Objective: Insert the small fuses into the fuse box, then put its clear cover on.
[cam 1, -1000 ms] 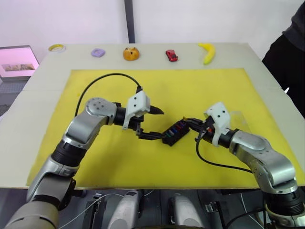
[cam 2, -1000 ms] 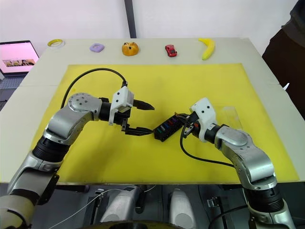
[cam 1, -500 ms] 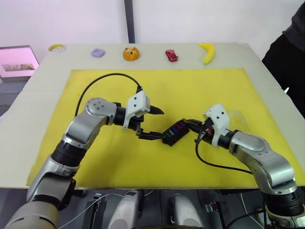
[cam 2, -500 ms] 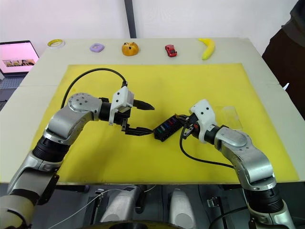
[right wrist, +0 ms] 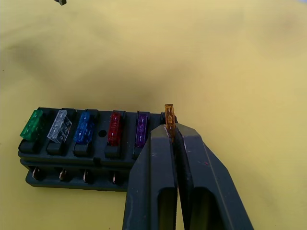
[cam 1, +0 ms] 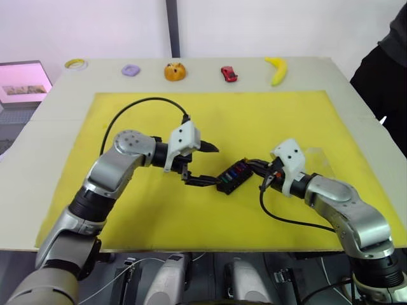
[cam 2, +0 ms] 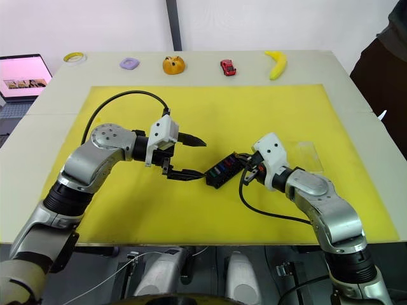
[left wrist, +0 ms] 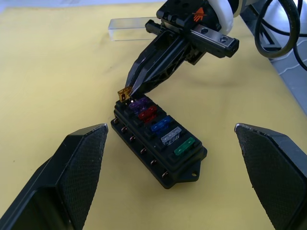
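Note:
The black fuse box [cam 1: 231, 177] lies on the yellow mat [cam 1: 127, 267] between my two grippers. One row holds green, clear-grey, blue, red and purple small fuses [right wrist: 85, 127]. My right gripper [right wrist: 171, 133] is shut on an amber fuse [right wrist: 169, 116], held upright at the box's end slot beside the purple one. My left gripper [cam 1: 213, 166] is open, one finger [left wrist: 79, 160] on each side of the box's other end without touching it. The clear cover [left wrist: 128, 28] lies flat on the mat behind the right gripper.
Along the table's far edge sit a tape ring [cam 1: 76, 63], a purple piece [cam 1: 131, 70], an orange toy [cam 1: 175, 71], a red toy car [cam 1: 229, 74] and a banana [cam 1: 276, 68]. A laptop [cam 1: 22, 81] stands at far left. A person [cam 1: 389, 70] stands at right.

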`<action>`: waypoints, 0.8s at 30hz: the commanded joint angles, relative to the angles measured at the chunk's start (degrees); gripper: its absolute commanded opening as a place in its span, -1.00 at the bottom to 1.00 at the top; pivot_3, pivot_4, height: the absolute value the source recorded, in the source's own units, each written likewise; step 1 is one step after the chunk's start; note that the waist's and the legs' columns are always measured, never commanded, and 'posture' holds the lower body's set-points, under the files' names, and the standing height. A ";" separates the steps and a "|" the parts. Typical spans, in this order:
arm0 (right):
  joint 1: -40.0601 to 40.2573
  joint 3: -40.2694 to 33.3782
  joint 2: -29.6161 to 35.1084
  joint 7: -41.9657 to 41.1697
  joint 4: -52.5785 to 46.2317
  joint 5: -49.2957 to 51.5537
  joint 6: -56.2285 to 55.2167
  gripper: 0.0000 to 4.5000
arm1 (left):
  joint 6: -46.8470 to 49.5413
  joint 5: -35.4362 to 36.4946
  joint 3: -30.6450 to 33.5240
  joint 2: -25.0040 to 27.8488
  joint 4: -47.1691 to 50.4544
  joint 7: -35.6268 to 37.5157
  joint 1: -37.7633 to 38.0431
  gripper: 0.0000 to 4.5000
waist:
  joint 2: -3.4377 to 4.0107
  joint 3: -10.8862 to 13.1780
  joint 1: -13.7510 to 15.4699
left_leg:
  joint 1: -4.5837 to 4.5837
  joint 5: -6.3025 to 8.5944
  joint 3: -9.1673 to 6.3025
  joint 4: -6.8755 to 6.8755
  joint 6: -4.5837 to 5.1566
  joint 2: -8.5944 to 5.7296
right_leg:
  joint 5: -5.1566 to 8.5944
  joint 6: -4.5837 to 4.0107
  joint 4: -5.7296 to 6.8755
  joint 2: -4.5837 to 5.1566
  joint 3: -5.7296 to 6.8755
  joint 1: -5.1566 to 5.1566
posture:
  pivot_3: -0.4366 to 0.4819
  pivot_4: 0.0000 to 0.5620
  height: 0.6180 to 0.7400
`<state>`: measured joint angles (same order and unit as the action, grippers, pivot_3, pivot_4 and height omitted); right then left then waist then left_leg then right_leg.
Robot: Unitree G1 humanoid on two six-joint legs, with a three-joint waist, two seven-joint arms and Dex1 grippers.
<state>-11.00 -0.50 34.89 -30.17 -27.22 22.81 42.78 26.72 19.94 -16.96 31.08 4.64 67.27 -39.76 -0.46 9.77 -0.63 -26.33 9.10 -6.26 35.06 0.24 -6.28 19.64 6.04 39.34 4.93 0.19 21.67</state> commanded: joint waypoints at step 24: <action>-5.09 1.94 4.50 -2.23 -2.89 -0.54 7.11 -1.00 | -0.49 0.23 1.31 -0.73 1.70 -0.89 -0.64 0.98 | 0.00 -0.01 -0.02 | 0.02 0.01 -0.01 0.03 0.01 0.00 | 0.00 0.00 0.01 0.00 0.01 -0.04 | -0.05 -0.47 0.92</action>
<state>-15.38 1.53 38.95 -32.03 -28.94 22.19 49.75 26.72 19.94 -16.96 30.41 4.64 66.38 -39.76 -0.46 9.76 -0.65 -26.31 9.11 -6.27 35.08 0.25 -6.27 19.64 6.04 39.35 4.94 0.20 21.63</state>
